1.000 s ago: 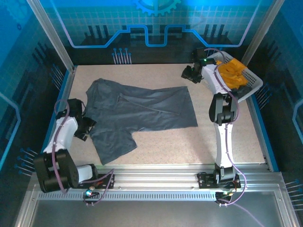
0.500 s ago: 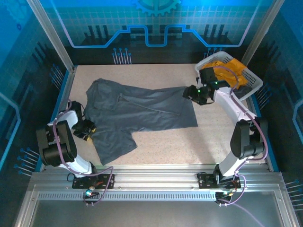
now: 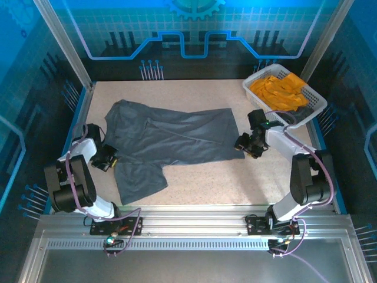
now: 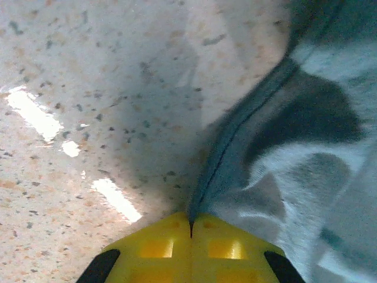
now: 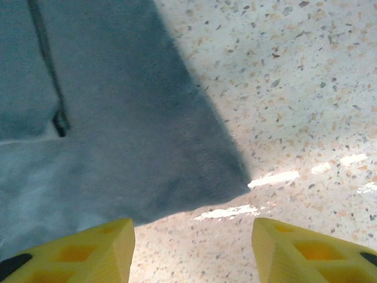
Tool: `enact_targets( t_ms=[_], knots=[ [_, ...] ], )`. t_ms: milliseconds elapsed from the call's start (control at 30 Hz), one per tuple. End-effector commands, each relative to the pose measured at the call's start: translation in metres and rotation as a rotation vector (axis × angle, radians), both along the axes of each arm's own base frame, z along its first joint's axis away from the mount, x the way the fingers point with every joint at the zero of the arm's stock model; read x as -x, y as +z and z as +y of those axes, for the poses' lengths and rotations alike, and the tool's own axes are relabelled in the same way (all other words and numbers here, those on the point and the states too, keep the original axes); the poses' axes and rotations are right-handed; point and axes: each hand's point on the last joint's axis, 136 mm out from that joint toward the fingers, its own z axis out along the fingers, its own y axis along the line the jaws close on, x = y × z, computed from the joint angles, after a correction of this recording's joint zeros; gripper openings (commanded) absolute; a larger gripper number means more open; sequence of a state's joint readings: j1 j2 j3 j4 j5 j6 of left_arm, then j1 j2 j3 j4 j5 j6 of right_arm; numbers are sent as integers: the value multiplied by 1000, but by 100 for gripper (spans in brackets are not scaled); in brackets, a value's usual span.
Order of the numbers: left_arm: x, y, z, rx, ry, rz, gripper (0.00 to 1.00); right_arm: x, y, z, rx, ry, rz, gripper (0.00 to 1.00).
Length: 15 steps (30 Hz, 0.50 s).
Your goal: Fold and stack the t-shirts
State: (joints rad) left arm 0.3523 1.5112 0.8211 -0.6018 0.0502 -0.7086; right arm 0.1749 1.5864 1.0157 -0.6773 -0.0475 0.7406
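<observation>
1. The left gripper (image 4: 190, 227) has its fingers pressed together on the hem of the grey shirt (image 4: 306, 147) (the cloth edge runs straight into the seam between them).
2. The right gripper (image 5: 193, 236) holds its fingers apart, and the shirt's corner lies just ahead, between them.
3. The yellow shirts (image 3: 277, 88) lie in the white basket (image 3: 316, 108), beyond the right fingers.

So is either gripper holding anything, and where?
The left gripper pinches the grey t-shirt by a seamed edge; right gripper is open over its corner, holding nothing.

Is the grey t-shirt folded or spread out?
Partly folded: the grey t-shirt lies mostly flat on the table, with one side folded over.
</observation>
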Motion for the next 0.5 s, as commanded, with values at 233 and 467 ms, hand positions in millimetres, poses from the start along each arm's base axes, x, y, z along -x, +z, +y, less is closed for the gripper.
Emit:
enact_targets(
  t_ms=[233,467],
  knots=[
    [-15,18,-4,23,8,-70,0,-3,-44,4,63,79,129,58],
    [-16,21,-6,32,6,-84,0,-17,-49,28,65,138,136,40]
  ],
)
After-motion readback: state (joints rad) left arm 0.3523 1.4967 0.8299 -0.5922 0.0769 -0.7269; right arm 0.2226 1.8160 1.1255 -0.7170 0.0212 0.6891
